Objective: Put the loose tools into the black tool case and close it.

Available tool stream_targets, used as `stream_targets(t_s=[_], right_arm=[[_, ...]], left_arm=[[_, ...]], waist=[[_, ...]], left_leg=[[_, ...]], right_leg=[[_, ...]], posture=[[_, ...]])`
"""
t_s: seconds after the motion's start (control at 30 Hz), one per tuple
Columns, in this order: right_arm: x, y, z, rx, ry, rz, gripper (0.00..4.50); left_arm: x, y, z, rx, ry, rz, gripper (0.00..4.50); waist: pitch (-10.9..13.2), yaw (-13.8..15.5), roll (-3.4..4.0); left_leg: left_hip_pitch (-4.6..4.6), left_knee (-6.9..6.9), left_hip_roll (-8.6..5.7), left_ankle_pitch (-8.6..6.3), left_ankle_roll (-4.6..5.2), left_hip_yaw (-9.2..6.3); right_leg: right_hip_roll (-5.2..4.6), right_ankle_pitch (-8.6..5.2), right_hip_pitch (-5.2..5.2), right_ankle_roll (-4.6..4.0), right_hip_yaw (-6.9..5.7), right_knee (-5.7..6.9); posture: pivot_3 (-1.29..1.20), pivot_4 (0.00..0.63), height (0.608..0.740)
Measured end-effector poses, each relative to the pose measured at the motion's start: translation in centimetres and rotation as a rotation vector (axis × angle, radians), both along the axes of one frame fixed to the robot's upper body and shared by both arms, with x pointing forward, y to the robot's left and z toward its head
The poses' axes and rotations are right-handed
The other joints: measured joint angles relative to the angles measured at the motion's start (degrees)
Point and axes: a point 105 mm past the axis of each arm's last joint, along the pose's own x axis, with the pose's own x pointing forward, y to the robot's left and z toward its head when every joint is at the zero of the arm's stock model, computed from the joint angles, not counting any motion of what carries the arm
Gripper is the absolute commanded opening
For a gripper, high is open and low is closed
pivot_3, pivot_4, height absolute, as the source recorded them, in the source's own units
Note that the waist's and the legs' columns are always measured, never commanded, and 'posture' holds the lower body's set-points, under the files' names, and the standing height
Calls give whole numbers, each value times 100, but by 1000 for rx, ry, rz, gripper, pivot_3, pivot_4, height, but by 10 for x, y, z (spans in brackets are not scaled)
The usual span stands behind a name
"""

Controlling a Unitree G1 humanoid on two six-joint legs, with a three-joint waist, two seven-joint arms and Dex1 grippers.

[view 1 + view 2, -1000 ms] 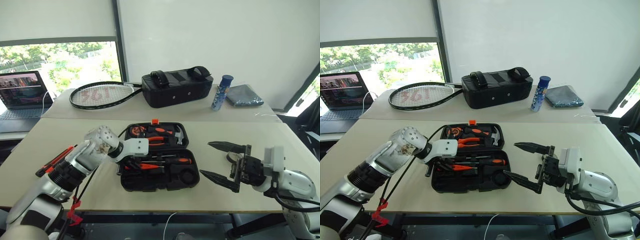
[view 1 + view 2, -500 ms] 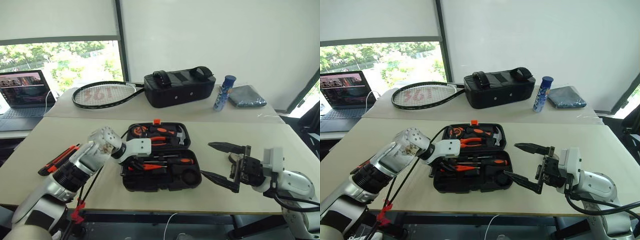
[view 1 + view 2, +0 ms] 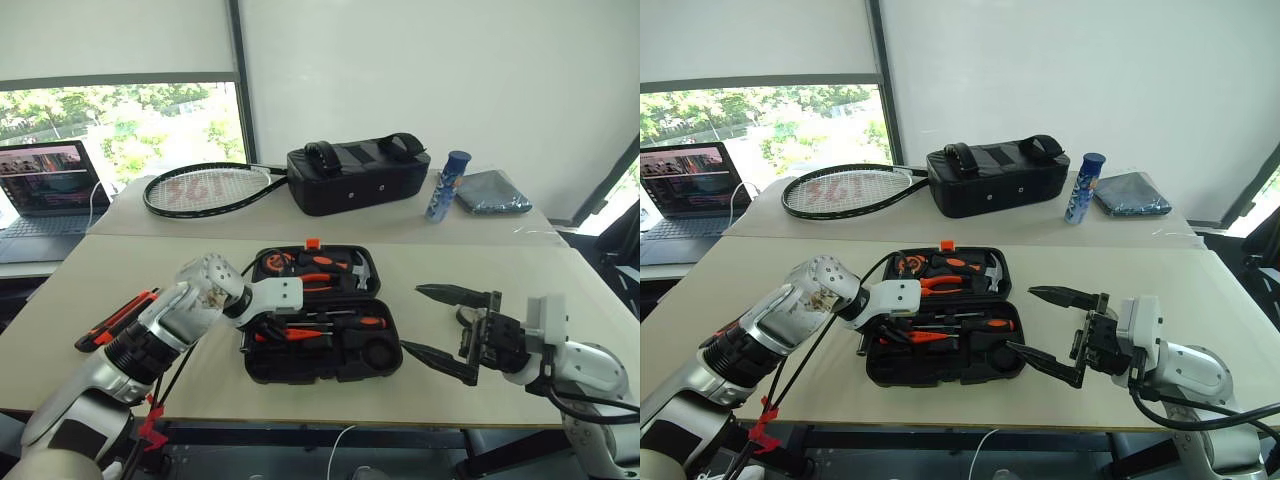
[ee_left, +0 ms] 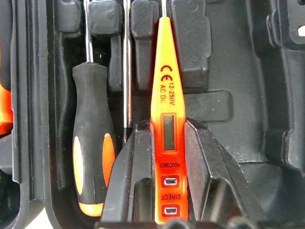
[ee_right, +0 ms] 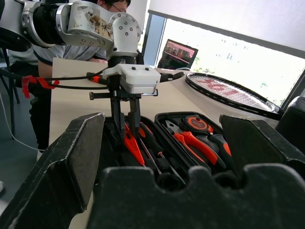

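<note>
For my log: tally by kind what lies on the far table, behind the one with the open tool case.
Racket: 1
Black bag: 1
Blue can: 1
Grey cloth: 1
Total: 4

Daylight enters through the window (image 3: 120,130) behind the laptop (image 3: 45,185), leaving the foliage outside nearly washed out. The table (image 3: 560,290) is evenly lit, with soft, faint shadows beside the black tool case (image 3: 320,345). Straight edges bow slightly toward the corners. Up close, the slim orange tool (image 4: 167,119) glows saturated; nearby black recesses perhaps lose detail.
</note>
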Motion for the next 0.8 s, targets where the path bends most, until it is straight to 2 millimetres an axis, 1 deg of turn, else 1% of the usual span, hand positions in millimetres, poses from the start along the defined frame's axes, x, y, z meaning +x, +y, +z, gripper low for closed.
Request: stream_targets(t_s=[0.1,0.37,0.43,0.47,0.53,0.57,0.6,0.63,0.7,0.8], right_arm=[[0,0,-1,0,0,-1,4500],[0,1,-1,-2,0,-3,4500],[0,0,-1,-2,0,-3,4500],[1,0,-1,-3,0,-2,4500],[1,0,-1,-3,0,-2,4500],[1,0,-1,-2,1,-3,4500],[1,0,-2,-2,2,-3,4500],[1,0,-2,-2,3,-4,4500],[1,-1,-2,-1,1,-4,4500],[1,-1,-2,-1,1,-4,4500]], left_arm=[[0,2,-1,17,5,25,429],[0,3,-1,23,-1,25,429],[0,3,-1,22,-4,19,1438],[0,4,-1,21,-10,19,1698],[0,3,1,11,-10,8,2472],[-2,2,-1,8,-2,-7,2796],[-4,1,-4,3,10,-16,3243],[-7,1,-6,-3,29,-25,3542],[-10,3,-6,-5,47,-40,3542],[-9,10,6,-32,32,-26,3542]], waist=[[0,-14,1],[-1,-73,1],[-1,-78,1],[-1,-79,1],[-1,-90,1],[-1,-90,1],[0,-88,1],[0,-81,0],[0,-69,0],[0,-65,0]], left_leg=[[5,0,0,0,0,1],[14,0,0,0,0,1],[14,0,0,0,0,2],[14,0,0,0,0,1],[12,0,0,0,0,2],[11,0,0,0,0,3],[9,0,0,0,0,3],[5,0,0,0,0,2],[2,3,-1,0,0,3],[2,3,-1,0,0,3]], right_leg=[[2,0,2,0,3,1],[4,2,8,-2,10,8],[4,2,8,-2,10,8],[4,2,7,-2,10,8],[4,1,6,-2,12,7],[4,2,4,-2,13,6],[4,2,2,-2,13,6],[4,2,0,-1,12,6],[4,3,-1,0,13,6],[4,3,-1,0,14,5]], posture=[[0,150,740],[0,150,740],[0,150,740],[0,150,740],[0,150,740],[0,150,740],[0,150,740],[0,150,740],[0,150,740],[0,150,740]])
